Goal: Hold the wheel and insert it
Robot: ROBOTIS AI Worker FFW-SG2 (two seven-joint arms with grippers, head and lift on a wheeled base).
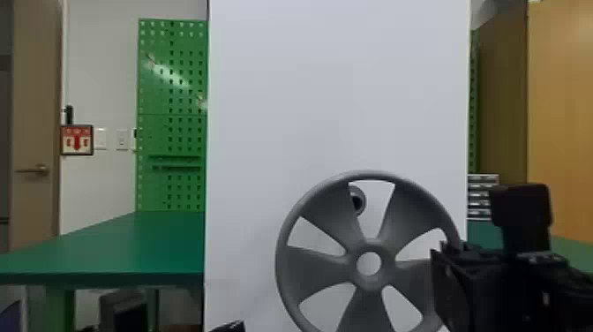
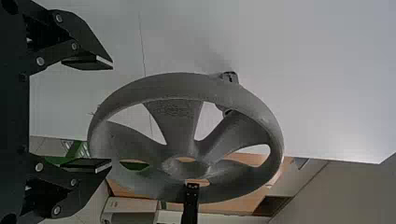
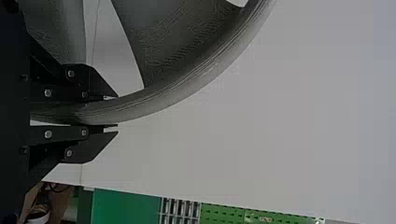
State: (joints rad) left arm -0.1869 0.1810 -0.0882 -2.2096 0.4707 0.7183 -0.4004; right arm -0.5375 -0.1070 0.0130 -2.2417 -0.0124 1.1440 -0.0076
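One grey five-spoked wheel (image 1: pixel 320 267) stands upright before a white panel (image 1: pixel 335 101), its rim held at the robot's right side by the right gripper (image 1: pixel 463 282). That gripper's two jaws are closed down on the rim, one either side. One round fitting (image 1: pixel 358 201) on the panel shows through the wheel's top gap, partly behind a spoke and above the centre hole. The right gripper reaches inward from the right edge, roughly level; the left gripper (image 1: pixel 231 326) seems to be the dark tip low in the head view, and in its wrist view its two jaws stand wide apart, empty, facing the wheel. Beyond the panel's right edge is one stack of drawers (image 1: pixel 483 196), contents hidden. Left of the panel are one green desk (image 1: pixel 110 251) and one green pegboard (image 1: pixel 154 132).
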